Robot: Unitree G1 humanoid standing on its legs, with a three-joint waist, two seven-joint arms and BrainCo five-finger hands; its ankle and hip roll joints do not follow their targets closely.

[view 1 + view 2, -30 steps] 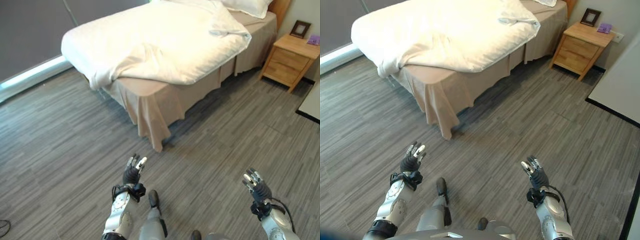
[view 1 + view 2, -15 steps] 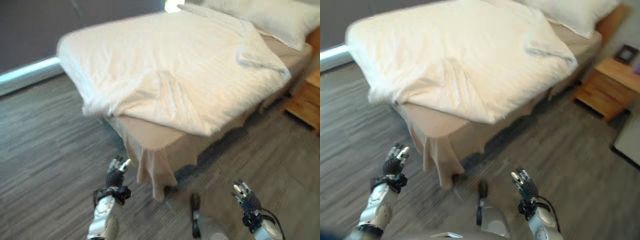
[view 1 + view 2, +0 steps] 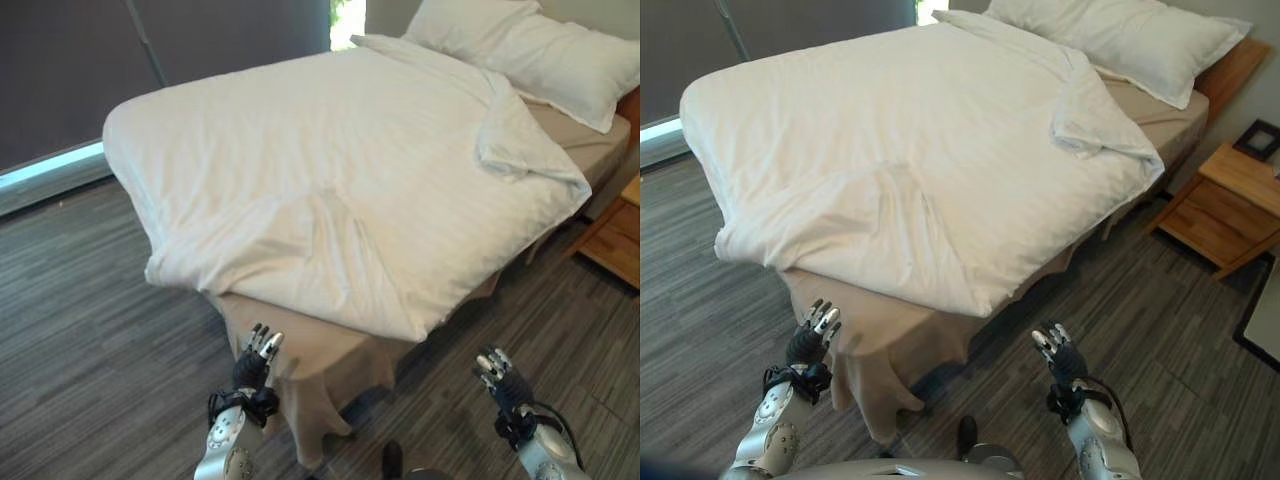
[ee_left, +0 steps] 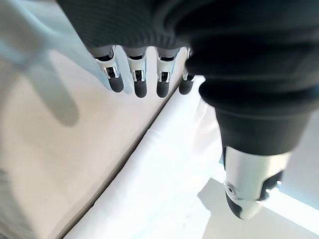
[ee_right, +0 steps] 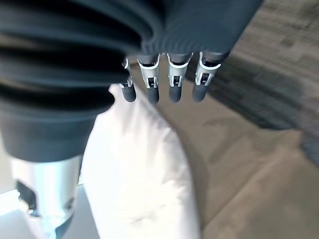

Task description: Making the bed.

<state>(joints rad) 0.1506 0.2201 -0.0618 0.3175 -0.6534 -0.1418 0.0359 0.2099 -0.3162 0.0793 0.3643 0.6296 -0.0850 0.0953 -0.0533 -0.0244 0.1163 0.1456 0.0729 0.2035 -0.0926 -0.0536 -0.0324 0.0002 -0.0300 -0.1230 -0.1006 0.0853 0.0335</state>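
Bed (image 3: pixel 330 375) at 12 o'clock from the robot, near corner pointing toward 6 o'clock, beige skirt hanging to the grey plank floor (image 3: pixel 80 330). White duvet (image 3: pixel 320 170) spread over most of the mattress, rumpled, with creases near the foot corner and its lower edge hanging over the skirt; corner at 2 o'clock folded back on itself (image 3: pixel 515 140), leaving a strip of beige sheet (image 3: pixel 1160 110) bare beside it. Two white pillows (image 3: pixel 1120 35) at the head, toward 1 o'clock, lying flat, touching the duvet's upper edge. Wooden nightstand (image 3: pixel 1230 205) at 3 o'clock, just beside the bed; small dark picture frame (image 3: pixel 1262 138) upright on top. Left hand (image 3: pixel 255 365) raised at 7 o'clock, just in front of the skirt near the foot corner, fingers straight and relaxed, grasping nothing; in left wrist view fingers (image 4: pixel 139 79) extended, apart from the cloth. Right hand (image 3: pixel 1058 355) raised at 5 o'clock over the floor, near the bed's side, fingers likewise straight, released, nothing held; in right wrist view fingers (image 5: pixel 174 82) extended toward the duvet edge, not touching.
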